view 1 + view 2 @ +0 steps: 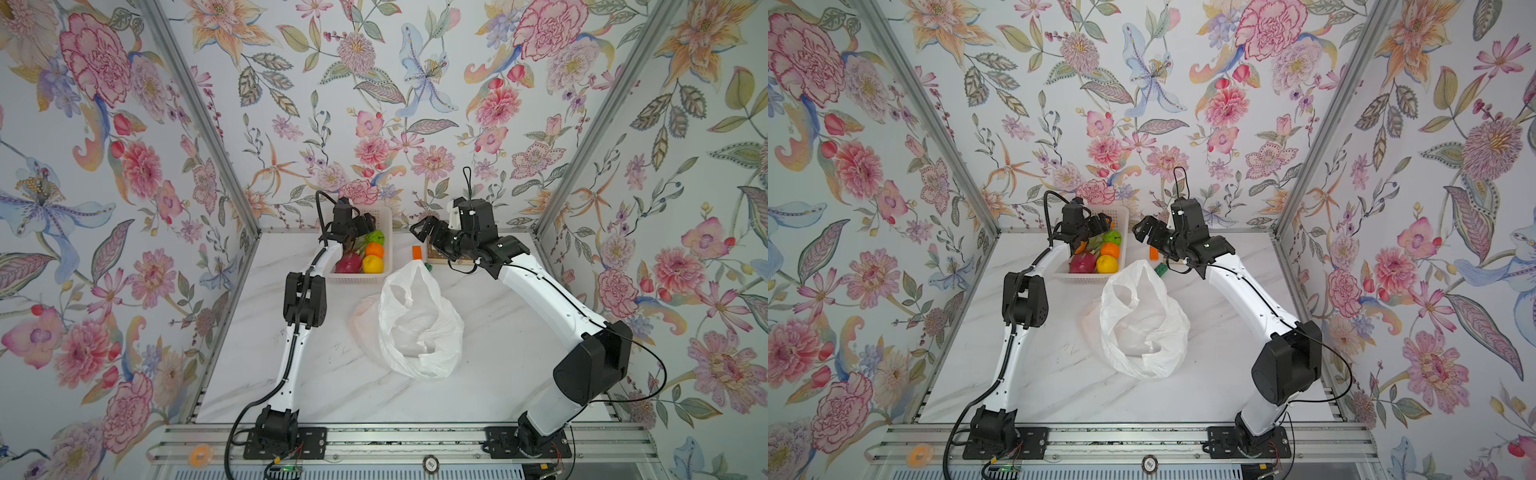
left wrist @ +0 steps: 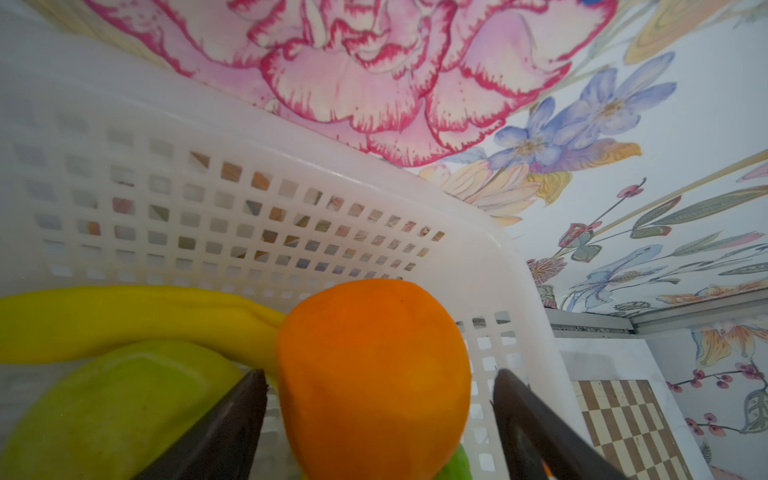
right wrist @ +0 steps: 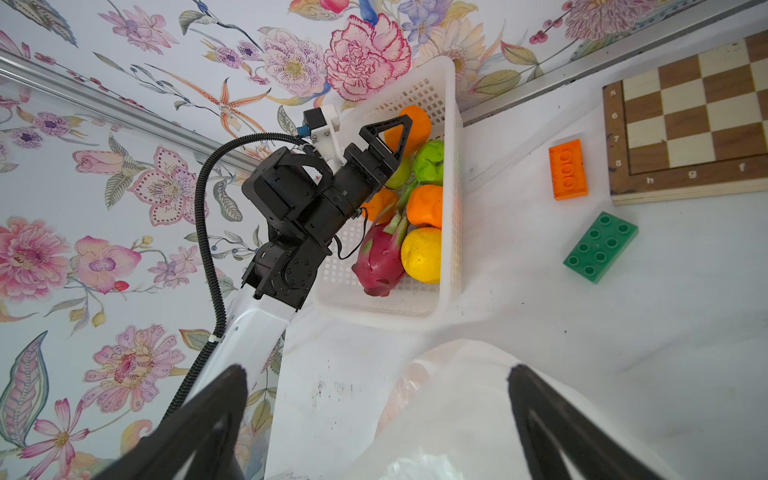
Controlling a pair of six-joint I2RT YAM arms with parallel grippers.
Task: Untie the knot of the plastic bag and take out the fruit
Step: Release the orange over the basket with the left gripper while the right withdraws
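The plastic bag [image 1: 419,328] lies crumpled mid-table with its mouth gaping; a faint peach tint shows through its left side. The knot is out of view. Fruit fills the white basket [image 1: 360,278] at the back: a green one [image 1: 376,237], an orange [image 1: 374,250], a yellow one [image 1: 372,264] and a dragon fruit [image 1: 347,264]. My left gripper [image 2: 378,374] hangs open inside the basket. Another orange [image 2: 365,332] sits between its fingers with gaps on both sides. My right gripper [image 3: 376,370] is open and empty above the bag's [image 3: 457,415] far end.
A banana [image 2: 124,316] lies against the basket's back wall [image 2: 208,187]. Right of the basket are an orange brick [image 3: 567,168], a green brick [image 3: 600,245] and a chessboard [image 3: 685,116]. Floral walls close in the back and sides.
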